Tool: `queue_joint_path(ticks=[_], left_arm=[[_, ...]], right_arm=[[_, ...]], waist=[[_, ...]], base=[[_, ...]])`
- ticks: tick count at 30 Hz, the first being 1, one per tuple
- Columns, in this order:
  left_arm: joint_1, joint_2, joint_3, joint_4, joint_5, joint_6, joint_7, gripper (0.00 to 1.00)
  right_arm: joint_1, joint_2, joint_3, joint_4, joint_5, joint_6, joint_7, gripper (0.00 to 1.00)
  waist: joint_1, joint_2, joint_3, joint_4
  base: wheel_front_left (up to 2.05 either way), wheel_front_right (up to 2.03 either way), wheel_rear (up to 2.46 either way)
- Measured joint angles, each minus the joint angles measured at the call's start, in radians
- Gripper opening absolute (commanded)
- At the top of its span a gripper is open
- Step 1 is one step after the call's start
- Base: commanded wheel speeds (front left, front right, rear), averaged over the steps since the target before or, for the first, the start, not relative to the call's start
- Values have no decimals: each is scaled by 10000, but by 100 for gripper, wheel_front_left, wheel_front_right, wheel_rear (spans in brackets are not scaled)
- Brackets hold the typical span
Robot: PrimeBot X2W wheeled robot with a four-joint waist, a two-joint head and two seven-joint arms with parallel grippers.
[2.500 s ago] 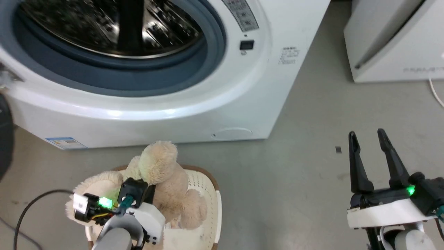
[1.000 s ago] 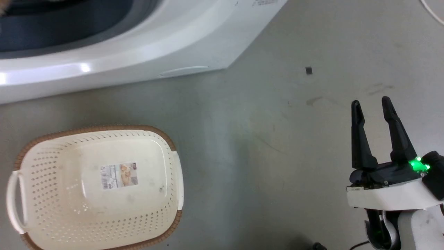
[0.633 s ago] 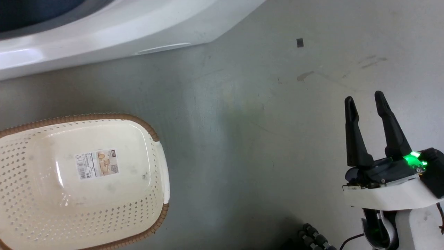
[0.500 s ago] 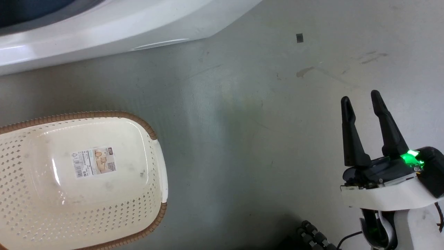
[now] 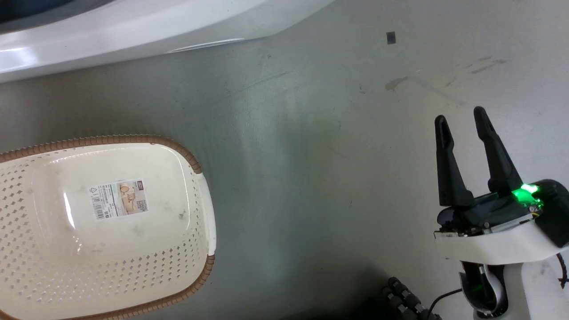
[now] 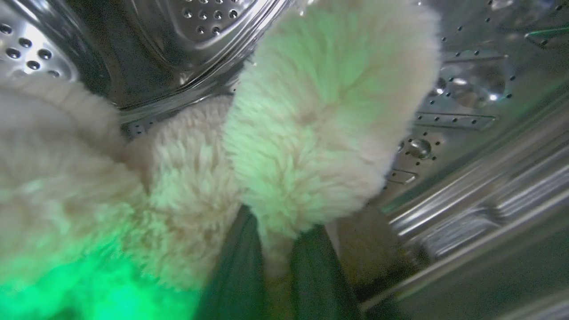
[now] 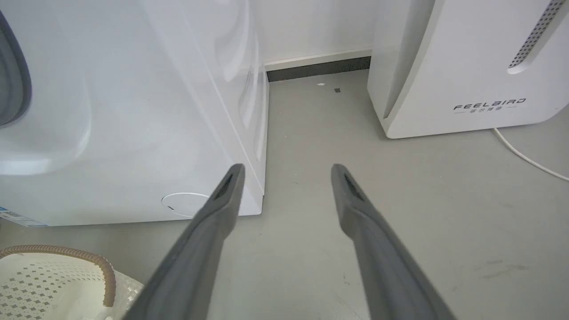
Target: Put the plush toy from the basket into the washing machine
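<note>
Plush toy [image 6: 320, 133] pinched by L gripper [image 6: 276, 233], washing machine [image 6: 466, 80] drum wall close.

Head cam's evenly lit by soft overhead light. Only real glare is a streak on the washer [image 5: 18, 55] at 11 o'clock and a shiny patch on the basket [image 5: 66, 211] bottom at 8. Floor [image 5: 311, 178] has a pale sheen mid-frame and a dark shadow at 6. A green LED [image 5: 524, 192] glows at 4.

Left wrist cam is dim inside the drum [image 6: 466, 89]. A green cast floods the toy [image 6: 320, 124] from 7 o'clock, the fur's mushy, and the steel glints at 2 and smears at 4.

Right wrist cam is bright, with blurry fingers [image 7: 213, 222] and straight lines leaning out near the edges.
</note>
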Motion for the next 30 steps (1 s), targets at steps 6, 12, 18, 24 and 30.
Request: queue_joint_path(ticks=[6,12,18,24,30], left_arm=[[7,59,-527,420,-449,0,-892,100],[672,-194,-644,1168,-802,2,-2280,100],[2077,-794,-579,1682,-1062,117,-3547,100],[3752,-1191,138,454,-1089,708,-3776,100],[6321,-1260,1622,-2391,-393,1697,-3776,100]], right_arm=[[-100,0,-71,65,-21,0,0,100],[-170,0,-270,236,-224,0,0,100],[-146,0,-487,499,-525,0,0,100],[88,0,-646,702,-821,0,0,100],[413,-2,-754,796,-1012,0,0,100]], waist=[[0,0,-239,72],[0,0,-906,245],[-1,0,-1954,523],[-1,0,-3200,937],[-2,0,-4450,1436]], base=[[0,0,0],[0,0,0],[0,0,0],[0,0,0],[0,0,0]])
